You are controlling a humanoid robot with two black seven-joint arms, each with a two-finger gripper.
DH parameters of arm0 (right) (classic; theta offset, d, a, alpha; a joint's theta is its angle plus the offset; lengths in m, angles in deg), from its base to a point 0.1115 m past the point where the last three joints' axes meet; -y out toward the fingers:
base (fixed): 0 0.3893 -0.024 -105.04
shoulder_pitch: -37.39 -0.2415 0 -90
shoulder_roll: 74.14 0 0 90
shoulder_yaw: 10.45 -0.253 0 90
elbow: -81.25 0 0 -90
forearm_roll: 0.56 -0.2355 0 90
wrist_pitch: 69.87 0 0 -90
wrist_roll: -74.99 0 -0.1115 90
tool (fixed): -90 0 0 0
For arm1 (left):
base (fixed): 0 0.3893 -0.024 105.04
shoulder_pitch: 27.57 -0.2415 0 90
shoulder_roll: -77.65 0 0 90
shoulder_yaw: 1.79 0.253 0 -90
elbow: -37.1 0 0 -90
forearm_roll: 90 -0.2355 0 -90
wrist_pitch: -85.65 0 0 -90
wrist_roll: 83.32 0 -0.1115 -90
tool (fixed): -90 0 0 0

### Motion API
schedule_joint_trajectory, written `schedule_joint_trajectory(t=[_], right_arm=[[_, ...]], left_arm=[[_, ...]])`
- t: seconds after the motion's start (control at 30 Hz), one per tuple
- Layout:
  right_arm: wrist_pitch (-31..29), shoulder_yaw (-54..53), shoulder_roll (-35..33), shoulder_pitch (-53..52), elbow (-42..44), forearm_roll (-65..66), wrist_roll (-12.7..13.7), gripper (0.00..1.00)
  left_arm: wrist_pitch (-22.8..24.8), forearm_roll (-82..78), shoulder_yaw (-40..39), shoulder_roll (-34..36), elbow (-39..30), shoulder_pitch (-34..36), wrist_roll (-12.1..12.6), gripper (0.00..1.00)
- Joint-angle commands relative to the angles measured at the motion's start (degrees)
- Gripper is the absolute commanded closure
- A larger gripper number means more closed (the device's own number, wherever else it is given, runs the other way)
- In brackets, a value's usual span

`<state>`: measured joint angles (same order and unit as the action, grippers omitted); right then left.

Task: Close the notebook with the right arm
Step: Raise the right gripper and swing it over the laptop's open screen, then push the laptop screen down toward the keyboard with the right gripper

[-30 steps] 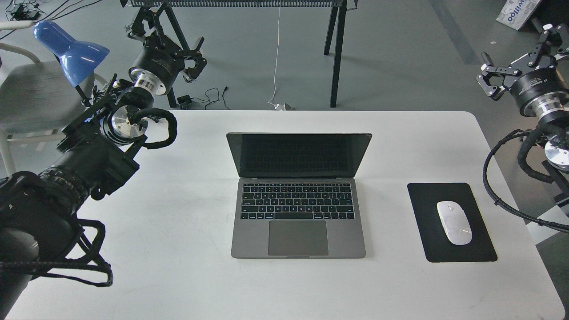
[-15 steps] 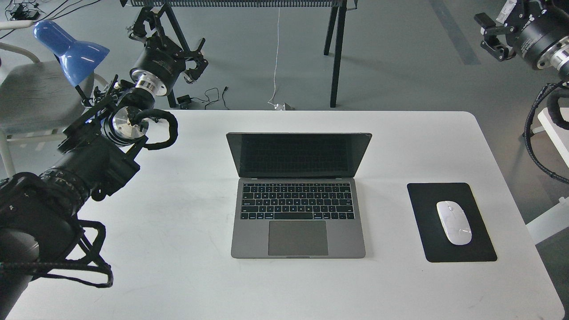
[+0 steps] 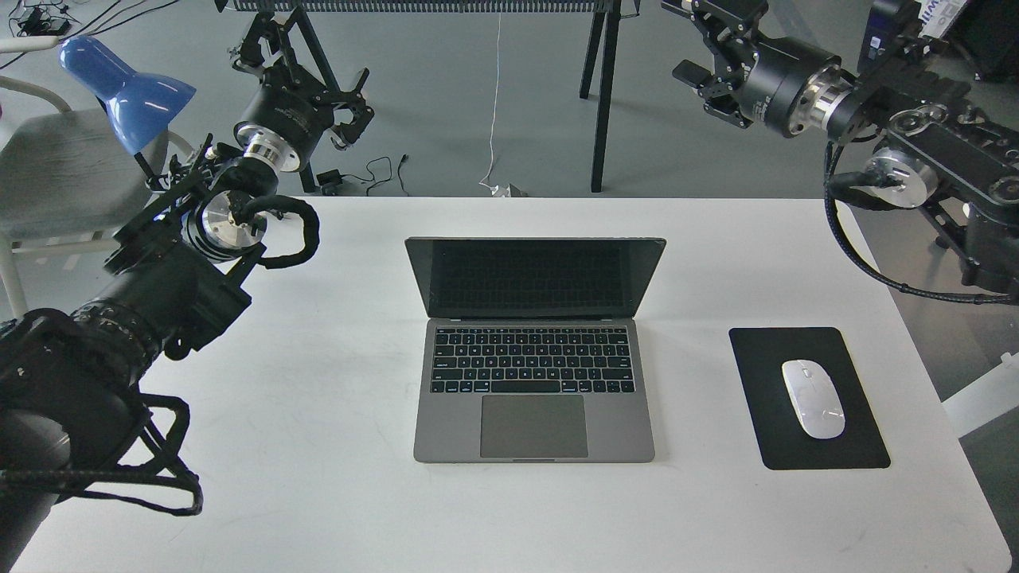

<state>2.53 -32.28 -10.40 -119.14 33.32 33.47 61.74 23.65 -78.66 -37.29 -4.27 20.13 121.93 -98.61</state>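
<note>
The notebook [image 3: 533,350] is a space-grey laptop lying open in the middle of the white table [image 3: 318,477], with its dark screen [image 3: 535,278] upright and facing me. My right arm [image 3: 915,151] reaches in from the upper right. Its gripper [image 3: 689,44] hangs past the table's far edge, above and to the right of the screen, apart from it, with the fingers spread and empty. My left gripper [image 3: 306,72] is off the table's far left corner, open and empty.
A black mouse pad [image 3: 808,398] with a white mouse [image 3: 813,398] lies right of the laptop. A blue desk lamp [image 3: 123,87] stands at the far left. Black stand legs [image 3: 601,95] rise behind the table. A black cable loop [image 3: 868,255] hangs below my right arm.
My right arm has swung up and to the left, from the right edge of the view to beyond the table's far right corner. The laptop and the left arm have not moved.
</note>
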Motion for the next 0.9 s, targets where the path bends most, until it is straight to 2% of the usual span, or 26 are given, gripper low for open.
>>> schedule_joint_trajectory(t=[0.0, 0.27, 0.47, 0.67, 0.87], right_arm=[[0.02, -0.23, 3.48, 1.32, -0.06, -2.82, 0.15, 0.00], [-0.15, -0.41, 8.76, 6.33, 0.20, -6.88, 0.42, 0.00], [-0.15, -0.06, 10.00, 9.58, -0.15, -6.97, 1.21, 0.00], [-0.24, -0.23, 9.04, 10.81, -3.74, -7.32, 3.05, 0.00], [-0.24, 0.47, 4.03, 13.79, -9.98, -7.32, 4.81, 0.00]], left_arm=[[0.00, 0.00, 0.00, 0.00, 0.01, 0.00, 0.00, 0.00], [0.00, 0.00, 0.00, 0.00, 0.01, 0.00, 0.00, 0.00], [0.00, 0.00, 0.00, 0.09, 0.01, -0.09, 0.00, 0.00], [0.00, 0.00, 0.00, 0.09, -0.07, -0.09, 0.00, 0.00], [0.00, 0.00, 0.00, 0.09, -0.07, 0.00, 0.00, 0.00]])
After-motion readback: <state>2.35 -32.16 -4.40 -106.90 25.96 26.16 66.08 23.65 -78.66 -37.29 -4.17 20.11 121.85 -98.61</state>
